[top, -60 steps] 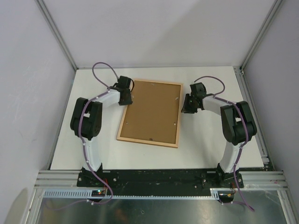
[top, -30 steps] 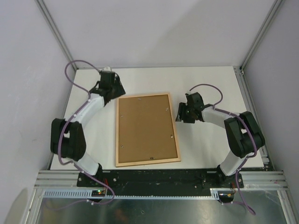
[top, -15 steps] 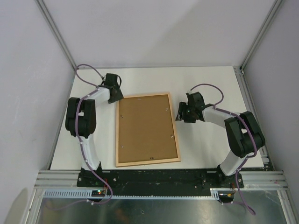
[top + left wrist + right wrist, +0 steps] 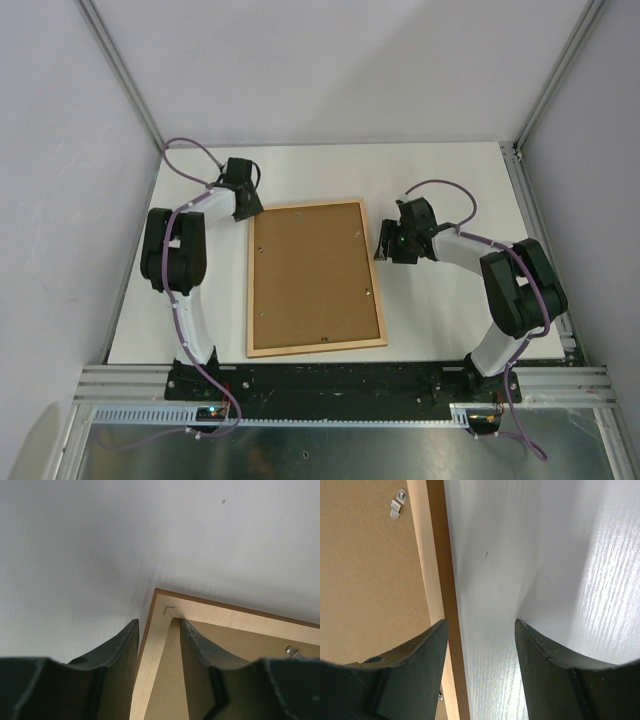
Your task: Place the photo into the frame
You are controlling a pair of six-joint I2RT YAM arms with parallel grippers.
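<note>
- White table (image 4: pixel 440 180) inside a pale-walled enclosure is carrying everything; two arms are reaching in from the near edge.
- Left gripper (image 4: pixel 159 625) is sitting at the far-left corner of the frame (image 4: pixel 249 290), jaws a narrow way apart and straddling the left rail. One of its fingers (image 4: pixel 122 645) is hanging outside over the table and the other inside over the backing board (image 4: pixel 315 280). Cannot tell if either pad is touching the wood.
- Right gripper (image 4: pixel 481 622) is hovering over bare table just beside the frame's right rail, near its far end. Its jaws are gaping wide and holding nothing; the inner finger (image 4: pixel 422 650) is overlapping the rail in the right wrist view.
- Frame is lying flat and back-up mid-table, pale wood showing, long sides running near to far and slightly skewed.
- Frame's near rail is sitting close to the table's near edge; open white surface is showing on the far side and on both flanks.
- Count: one frame, one backing board, two grippers.
- Metal clips: one is showing in the left wrist view and two in the right wrist view, the lower one (image 4: pixel 440 696) partly hidden.
</note>
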